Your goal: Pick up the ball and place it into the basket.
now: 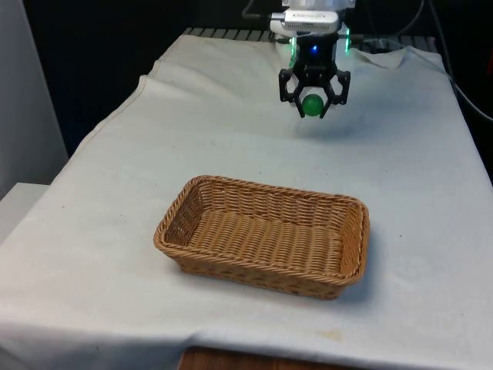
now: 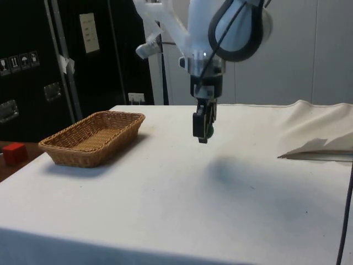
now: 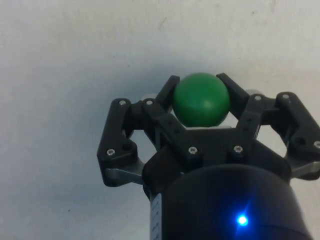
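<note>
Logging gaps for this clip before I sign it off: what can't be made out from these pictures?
- Side view: most of the green ball, covered by the pincer shut on it.
- Side view: the near part of the floor of the basket, hidden behind its near wall.
- Front view: the inside of the basket's near wall, which faces away from the camera.
- Wrist view: the ball's underside, facing away.
- Side view: the far side of the red block, facing away.
</note>
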